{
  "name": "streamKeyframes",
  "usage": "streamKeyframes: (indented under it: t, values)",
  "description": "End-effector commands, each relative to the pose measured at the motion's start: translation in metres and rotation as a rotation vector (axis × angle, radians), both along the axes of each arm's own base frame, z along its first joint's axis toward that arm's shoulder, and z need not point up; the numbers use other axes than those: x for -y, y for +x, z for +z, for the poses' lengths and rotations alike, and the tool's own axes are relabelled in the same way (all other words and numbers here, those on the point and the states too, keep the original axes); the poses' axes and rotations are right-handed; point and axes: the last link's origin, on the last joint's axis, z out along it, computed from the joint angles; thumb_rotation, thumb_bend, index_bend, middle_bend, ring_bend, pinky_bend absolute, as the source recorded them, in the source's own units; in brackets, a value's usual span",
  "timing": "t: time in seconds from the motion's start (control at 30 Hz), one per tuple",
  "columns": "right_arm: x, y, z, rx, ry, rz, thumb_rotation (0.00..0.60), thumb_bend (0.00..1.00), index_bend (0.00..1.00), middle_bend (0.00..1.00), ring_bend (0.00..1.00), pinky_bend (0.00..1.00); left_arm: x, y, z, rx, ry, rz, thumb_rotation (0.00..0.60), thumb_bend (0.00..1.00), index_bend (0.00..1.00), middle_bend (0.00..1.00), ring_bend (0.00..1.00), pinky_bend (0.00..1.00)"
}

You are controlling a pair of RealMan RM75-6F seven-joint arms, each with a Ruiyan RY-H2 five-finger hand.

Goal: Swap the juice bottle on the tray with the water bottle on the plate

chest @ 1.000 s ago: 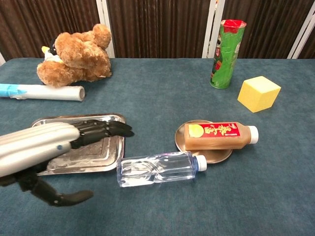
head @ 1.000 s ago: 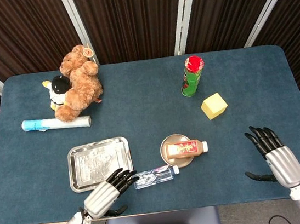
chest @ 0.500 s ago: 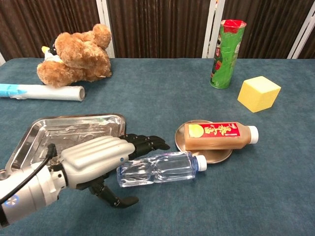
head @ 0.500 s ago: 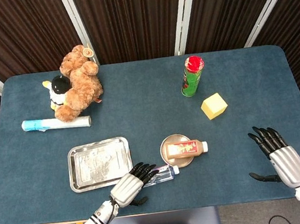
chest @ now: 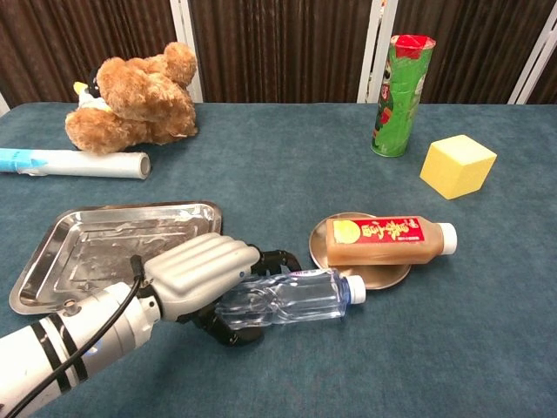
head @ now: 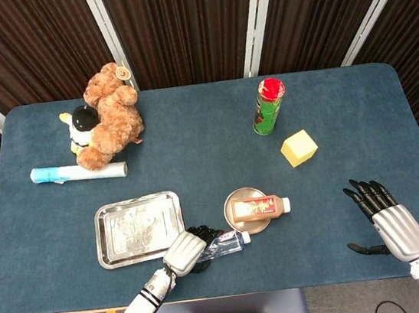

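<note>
Near the front edge of the tabletop [head: 204, 118], the left hand [chest: 202, 272] is curling its fingers [chest: 277, 259] around the base end of the water bottle [chest: 291, 297], which is lying on its side on the cloth between the tray [chest: 52, 261] and the plate [chest: 392, 274]. The chest view is showing that grasp from close by, with dark fingertips wrapping over and under the clear bottle; the head view is showing the hand's pale back and its dark fingers over the bottle's end. The juice bottle [chest: 387, 240] is lying across the plate, its white cap pointing toward the right edge. Only the head view is showing the right hand [head: 383, 215], which is sitting by the front right corner with fingers spread and holding nothing. A teddy bear [head: 111, 114] is lying toward the back left corner, a green can [head: 268, 105] standing farther right.
</note>
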Motion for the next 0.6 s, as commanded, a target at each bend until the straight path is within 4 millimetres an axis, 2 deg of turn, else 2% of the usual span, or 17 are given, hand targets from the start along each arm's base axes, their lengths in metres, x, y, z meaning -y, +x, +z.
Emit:
streamKeyframes:
  t: [0.03,0.23,0.43,0.53,0.57,0.6]
  values:
    - [0.000,0.000,-0.001,-0.004,-0.001,0.000,0.600,0.18,0.00,0.00,0.00,0.01,-0.002,0.004,-0.002,0.057,0.009,-0.003,0.600,0.40,0.47,0.57,0.52,0.62]
    - [0.000,0.000,-0.002,-0.010,0.007,-0.003,0.600,0.18,0.00,0.00,0.00,0.01,-0.005,0.006,0.008,0.150,0.035,-0.023,0.600,0.53,0.62,0.74,0.66,0.75]
    - [0.000,0.000,-0.004,-0.014,0.010,-0.003,0.600,0.18,0.00,0.00,0.00,0.01,-0.008,0.004,0.021,0.181,0.038,-0.035,0.600,0.62,0.65,0.77,0.69,0.78]
    - [-0.002,0.001,-0.006,-0.014,0.032,0.000,0.600,0.18,0.00,0.00,0.00,0.01,-0.015,-0.011,0.051,0.166,0.056,-0.063,0.600,0.64,0.65,0.76,0.69,0.78]
    - [-0.004,0.002,-0.009,-0.012,0.050,0.003,0.600,0.18,0.00,0.00,0.00,0.01,-0.026,-0.031,0.074,0.123,0.098,-0.082,0.600,0.63,0.65,0.76,0.69,0.77]
    - [-0.005,0.002,-0.009,-0.014,0.055,0.006,0.600,0.18,0.00,0.00,0.00,0.01,-0.030,-0.044,0.087,0.103,0.084,-0.092,0.600,0.62,0.64,0.74,0.68,0.77]
